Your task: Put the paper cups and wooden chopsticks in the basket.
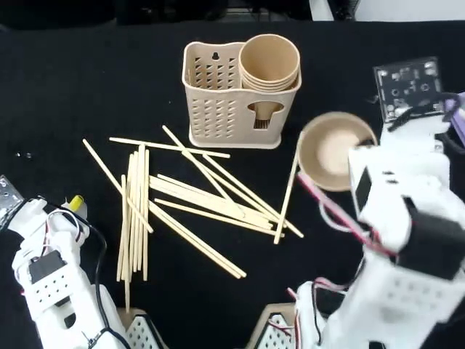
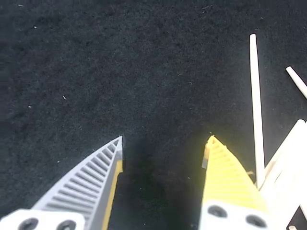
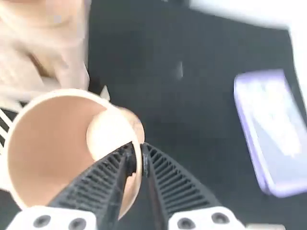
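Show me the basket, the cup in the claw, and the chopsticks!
basket (image 1: pixel 221 116), high view, its holed front wall.
paper cup (image 3: pixel 43 143), right wrist view, its inside wall.
chopsticks (image 1: pixel 135 218), high view, one stick in the bundle.

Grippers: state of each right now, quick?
Left gripper: open, holding nothing.
Right gripper: shut on the rim of a paper cup.

The black counter (image 1: pixel 87 87) bears a flat purple slab (image 3: pixel 271 132) near its right edge and two tiny pale specks (image 1: pixel 24 154) near its left edge.
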